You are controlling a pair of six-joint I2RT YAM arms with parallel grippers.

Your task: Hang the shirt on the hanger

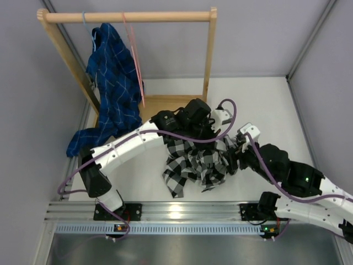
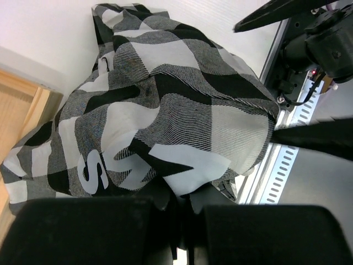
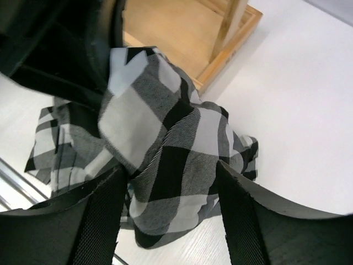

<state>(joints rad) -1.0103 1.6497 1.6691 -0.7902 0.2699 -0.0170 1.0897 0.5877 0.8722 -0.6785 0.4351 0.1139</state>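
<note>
Closest to me, the aluminium rail (image 1: 182, 211) carries both arm bases, and both arms reach in over the white table (image 1: 265, 99) to meet at the middle. The black-and-white check shirt (image 1: 193, 163) is bunched up there between the two wrists, crumpled, its lower folds trailing back toward the rail. I cannot tell how much of it rests on the table.

On my left wrist camera, the left gripper (image 2: 179, 205) has its fingers (image 2: 83, 232) drawn nearly together, with a pinch of the check fabric running down into the narrow gap. The rest of the shirt balloons out beyond it.

On the right wrist camera, the right gripper (image 3: 171, 165) stands partly closed. A thick wad of the same shirt fills the space between its fingers (image 3: 105, 221) and touches both, but I read it as still closing, not yet gripping that wad.

Beyond the shirt lies the base board (image 1: 165, 104) of the wooden rack (image 1: 127, 17). A blue plaid shirt (image 1: 113, 83) hangs from the top bar and drapes down to the table. The pink wire hanger (image 1: 136, 63) hangs from the same bar, just right of the blue shirt and well apart from the check one.
</note>
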